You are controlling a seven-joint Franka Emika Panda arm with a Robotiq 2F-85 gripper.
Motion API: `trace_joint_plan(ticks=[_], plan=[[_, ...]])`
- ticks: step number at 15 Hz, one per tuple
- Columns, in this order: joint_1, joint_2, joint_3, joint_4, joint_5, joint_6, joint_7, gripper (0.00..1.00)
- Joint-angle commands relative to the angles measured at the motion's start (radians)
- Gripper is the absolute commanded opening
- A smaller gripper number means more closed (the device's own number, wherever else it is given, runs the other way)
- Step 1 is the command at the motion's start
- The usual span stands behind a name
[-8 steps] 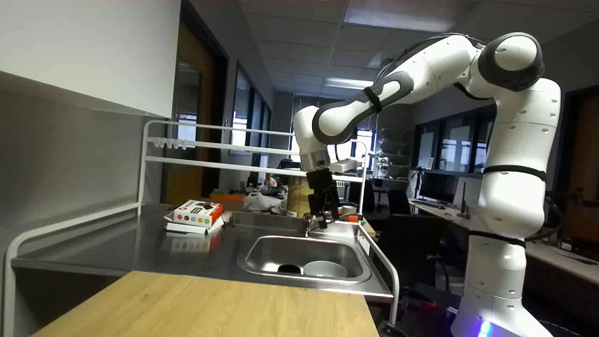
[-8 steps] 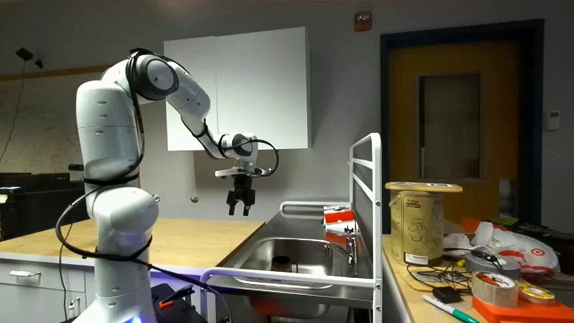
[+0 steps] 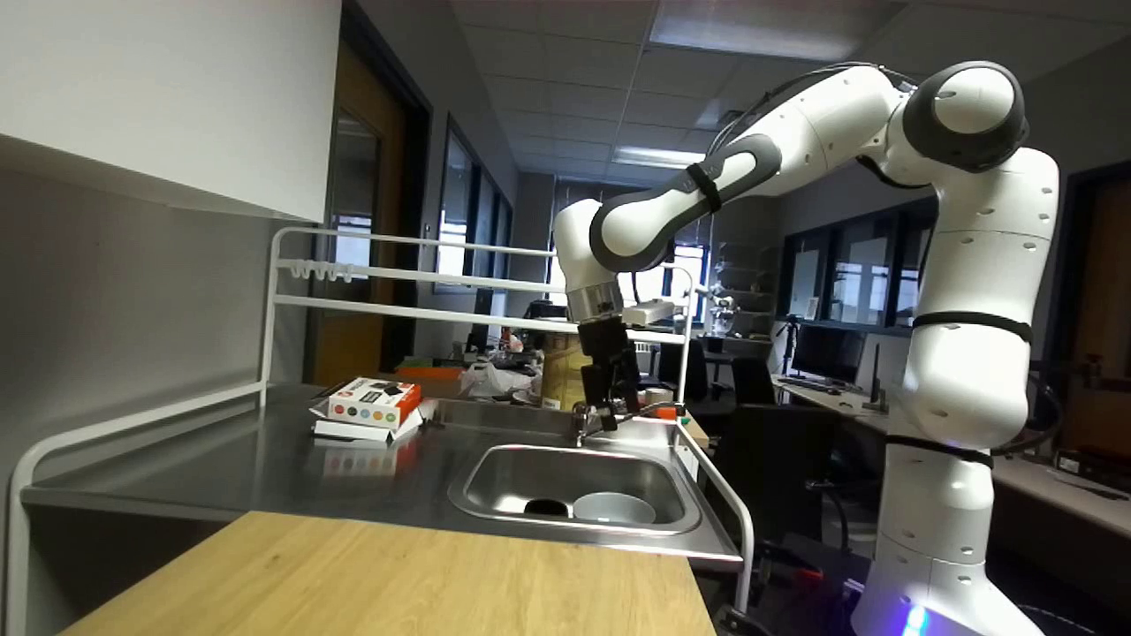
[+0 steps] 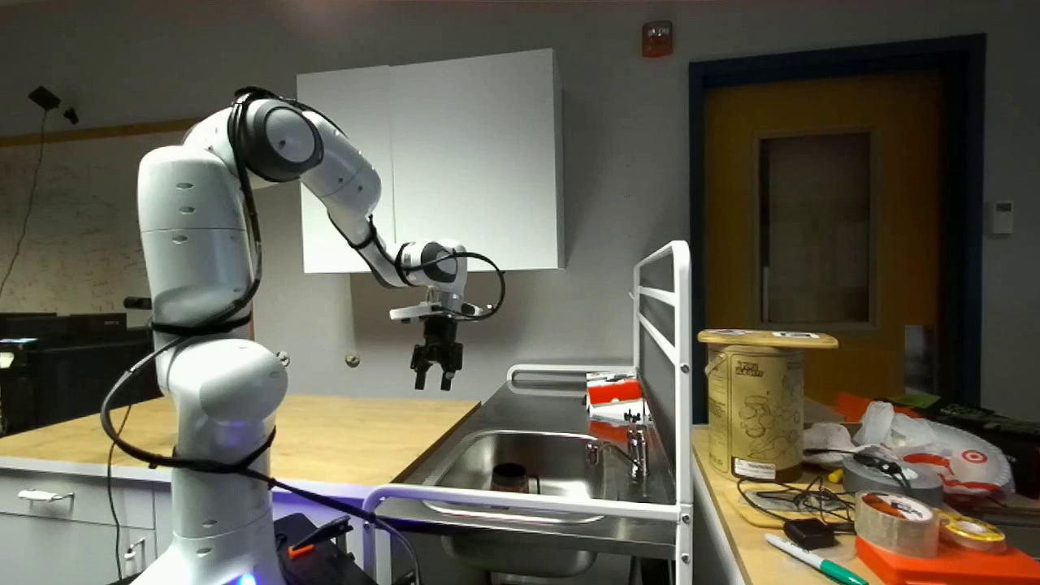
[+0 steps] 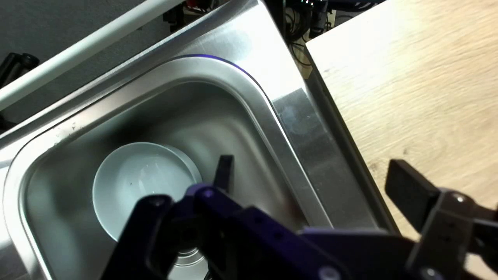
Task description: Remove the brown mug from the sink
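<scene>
1. One brown mug (image 4: pixel 509 479) sits in the sink (image 4: pixel 561 459) in an exterior view, its handle turned toward the right edge of the steel surface (image 4: pixel 532 406).
2. Above it in that picture, toward the left edge of the surface, hangs the claw (image 4: pixel 433 382), pointing down and well apart from the mug, its jaws standing wide with a gap between them.
3. White bars of a rack (image 4: pixel 683 341) rise along the right edge, and a tall canister (image 4: pixel 754 406) stands beyond.
4. In an exterior view, the mug shows only as a dark round shape just beside a pale bowl (image 3: pixel 614 507); I cannot tell whether the two touch. The sink holding them is set toward the right edge of the surface.
5. Higher than the mug and to its right as seen, the claw there overlaps the faucet (image 3: pixel 580 428). An orange-and-white box (image 3: pixel 367 404) sits near the far edge; a wooden worktop (image 3: pixel 380 579) runs along the near edge.
6. In the wrist view the claw's fingers (image 5: pixel 410 194) are spread far apart, one seen over the sink, the other against the wooden worktop past the edge of the surface.
7. Beside the bowl, part of the drain (image 5: pixel 188 259) shows; I cannot make out the mug.
</scene>
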Motion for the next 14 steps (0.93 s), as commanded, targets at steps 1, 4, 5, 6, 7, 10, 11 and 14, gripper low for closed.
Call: trace_joint_plan(ticks=[1,4,5,6,7,10,11,14], plan=[[0.021,0.001,-0.020,0.001,-0.002,-0.002,0.002,1.00],[0.021,0.001,-0.020,0.001,-0.002,-0.002,0.002,1.00],[0.019,0.006,-0.021,0.002,-0.001,0.014,0.010,1.00],[0.016,0.021,-0.024,0.010,-0.010,0.023,0.017,1.00],[0.015,0.035,-0.028,0.018,-0.010,0.036,0.020,1.00],[0.007,0.084,-0.048,0.043,-0.006,0.115,0.026,1.00],[0.003,0.106,-0.058,0.055,0.001,0.149,0.032,1.00],[-0.009,0.173,-0.094,0.091,0.017,0.277,0.089,1.00]])
